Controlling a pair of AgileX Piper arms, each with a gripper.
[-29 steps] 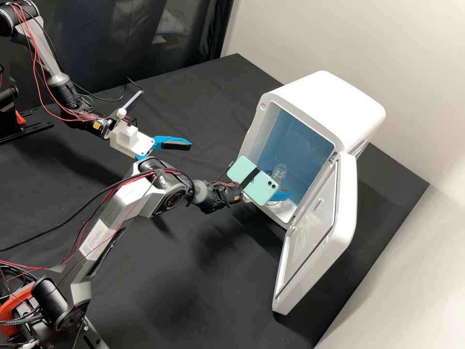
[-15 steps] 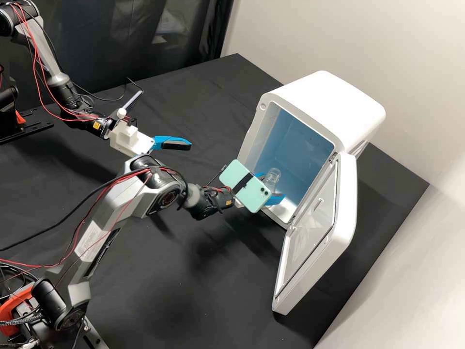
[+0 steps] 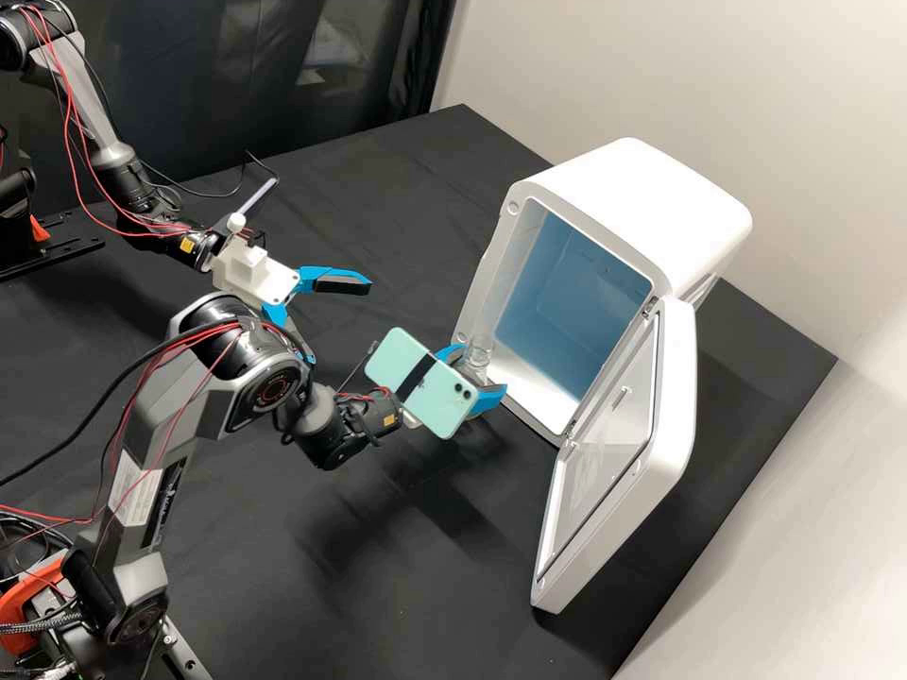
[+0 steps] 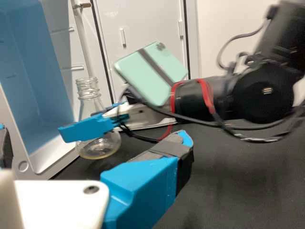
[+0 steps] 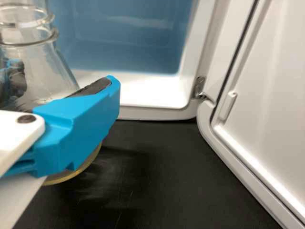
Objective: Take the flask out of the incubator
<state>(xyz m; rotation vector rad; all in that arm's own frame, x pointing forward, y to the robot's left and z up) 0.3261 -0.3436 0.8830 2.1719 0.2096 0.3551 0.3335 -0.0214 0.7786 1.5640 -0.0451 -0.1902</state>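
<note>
Flask (image 3: 479, 354): upright, gripped by right fingers (image 3: 491, 395), just outside incubator (image 3: 642, 198) mouth, above counter (image 3: 378, 529). Left fingers (image 3: 335, 280): spread wide, clear of flask. Incubator door (image 3: 614, 453): open

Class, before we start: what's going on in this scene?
The right gripper is shut on the glass flask, holding it just in front of the incubator, low over the black bench. The incubator's door hangs open. The left gripper hovers open nearby, holding nothing.
</note>
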